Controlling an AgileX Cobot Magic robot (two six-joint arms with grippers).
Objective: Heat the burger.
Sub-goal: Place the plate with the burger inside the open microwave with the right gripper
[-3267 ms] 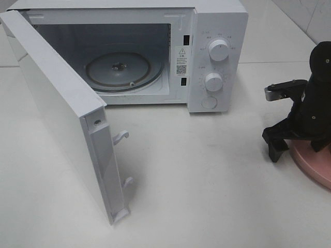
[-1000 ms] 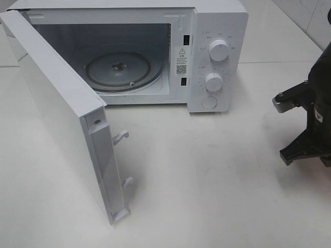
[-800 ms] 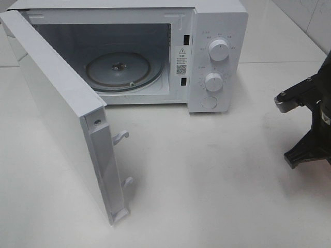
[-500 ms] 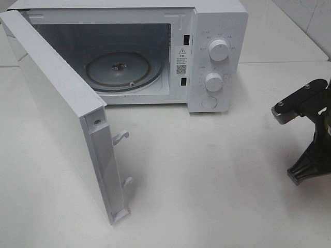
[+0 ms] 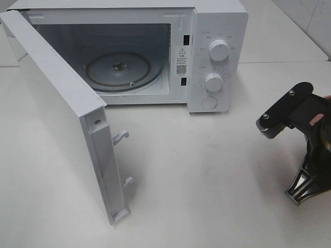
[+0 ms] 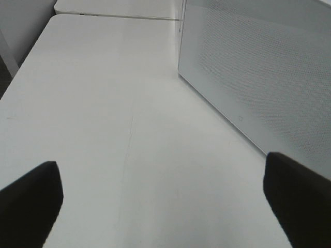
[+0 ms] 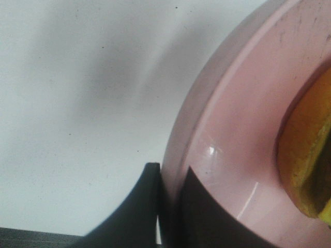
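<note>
The burger (image 7: pixel 305 155) is seen on the pink plate (image 7: pixel 232 129), only an edge of its golden bun being shown in the right wrist view (in the high view it is hidden by the arm). The plate's rim is pinched by the right end effector (image 7: pixel 169 174), at the right side of the white worktop (image 5: pixel 207 170). The left end effector (image 6: pixel 165 201) is spread wide beside the door (image 5: pixel 57 103) of the microwave (image 5: pixel 217 31); the door is swung open and the glass turntable (image 5: pixel 118 70) is exposed.
</note>
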